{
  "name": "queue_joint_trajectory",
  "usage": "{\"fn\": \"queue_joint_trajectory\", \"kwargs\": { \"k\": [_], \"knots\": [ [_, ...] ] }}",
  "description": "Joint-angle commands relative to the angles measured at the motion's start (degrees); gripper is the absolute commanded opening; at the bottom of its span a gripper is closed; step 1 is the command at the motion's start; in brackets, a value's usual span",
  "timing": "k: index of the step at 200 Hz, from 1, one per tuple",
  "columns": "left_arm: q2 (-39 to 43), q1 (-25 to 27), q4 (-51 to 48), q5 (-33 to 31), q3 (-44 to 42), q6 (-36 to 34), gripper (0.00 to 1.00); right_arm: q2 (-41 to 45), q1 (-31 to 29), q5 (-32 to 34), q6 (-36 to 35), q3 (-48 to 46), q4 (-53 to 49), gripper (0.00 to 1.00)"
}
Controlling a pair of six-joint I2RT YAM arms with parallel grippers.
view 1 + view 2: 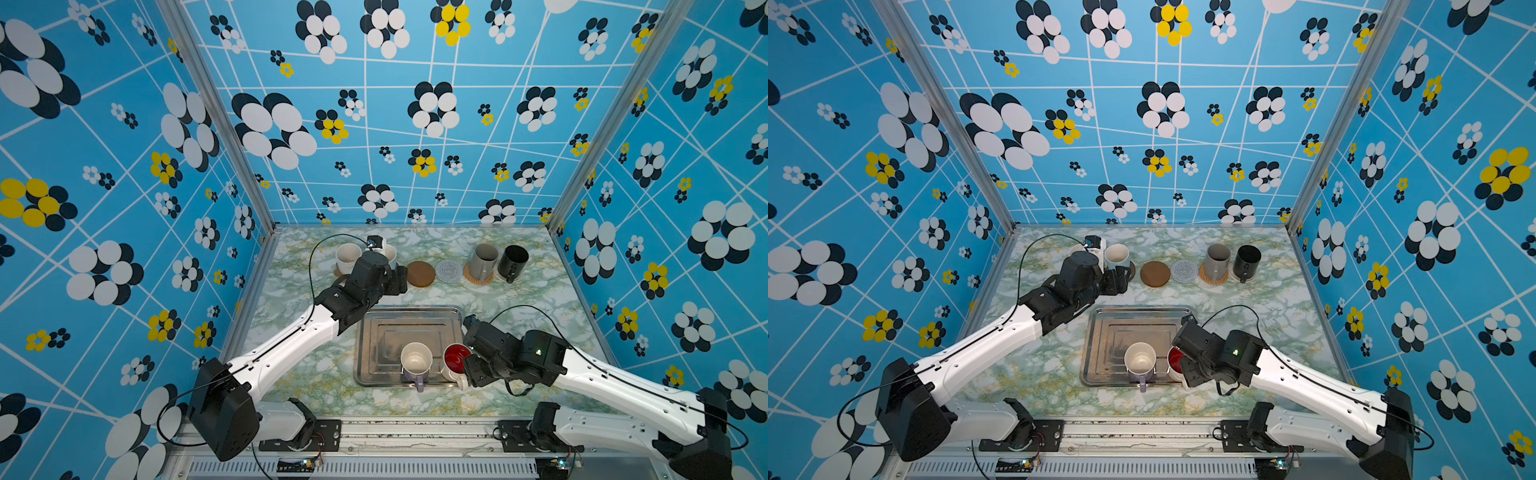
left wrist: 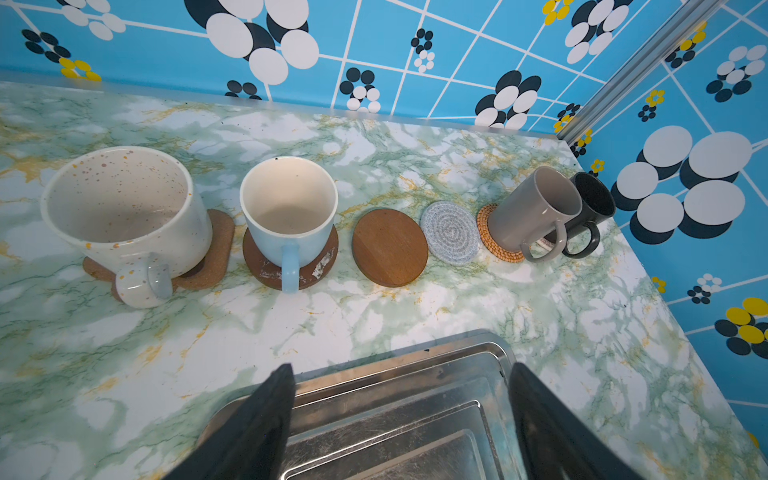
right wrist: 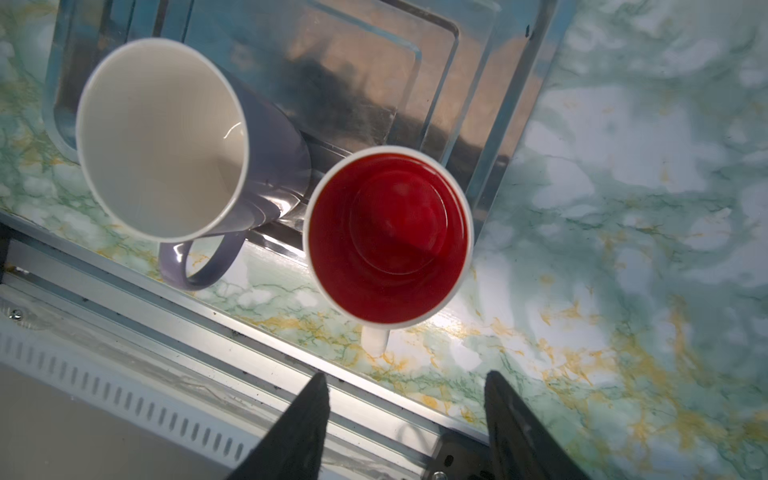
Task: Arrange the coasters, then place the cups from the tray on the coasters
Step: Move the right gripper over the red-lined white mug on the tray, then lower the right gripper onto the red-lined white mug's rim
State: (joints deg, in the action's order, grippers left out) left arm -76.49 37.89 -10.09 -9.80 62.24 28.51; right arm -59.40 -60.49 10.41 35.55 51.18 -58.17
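Since the right gripper [image 3: 405,374] hangs jaws apart and empty, with the red mug [image 3: 388,232] upright just ahead on the tray [image 3: 415,62] corner, handle pointing back at it, this side looks best placed to grab.

Free: upper half of the tray [image 1: 409,311] is bare in both top views. The strip of table [image 1: 436,297] between its far rim and the coaster row is open.

Mid-row: wooden coaster [image 1: 420,273] and woven coaster [image 1: 449,272] uncovered, open from above.

Flanks: light blue mug [image 1: 1117,255] on the left, grey mug [image 1: 484,259] on the right, black mug [image 1: 513,262] just beside it. Left gripper [image 2: 401,368] hangs just left of the wooden coaster.

Lower tray edge: lilac mug [image 1: 415,361] and red-lined mug [image 1: 455,358] close together, narrow gap. Right gripper [image 3: 406,374] crowds the red-lined mug's right side.

Table at lower left of tray is open.
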Motion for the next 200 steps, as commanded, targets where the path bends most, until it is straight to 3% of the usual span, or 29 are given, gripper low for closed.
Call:
{"fn": "queue_joint_trajectory", "kwargs": {
  "k": [1, 54, 145, 200],
  "knots": [
    [1.0, -0.3, 1.0, 0.7, -0.1, 1.0, 0.82, 0.3, -2.2, 2.3, 4.2, -1.3, -1.2, 0.62],
    [2.3, -0.3, 1.5, 0.8, -1.3, 1.5, 0.82, -0.1, -5.7, 2.5, 7.7, -3.8, 0.5, 0.62],
    [1.3, -0.3, 1.2, 0.9, -0.9, 1.3, 0.83, -3.7, -6.1, -1.2, 8.6, -8.3, 9.4, 0.63],
    [0.9, -0.3, 1.0, 0.7, -0.8, 1.1, 0.83, -6.2, -6.1, -0.2, 8.1, -9.4, 13.7, 0.55]
  ]
}}
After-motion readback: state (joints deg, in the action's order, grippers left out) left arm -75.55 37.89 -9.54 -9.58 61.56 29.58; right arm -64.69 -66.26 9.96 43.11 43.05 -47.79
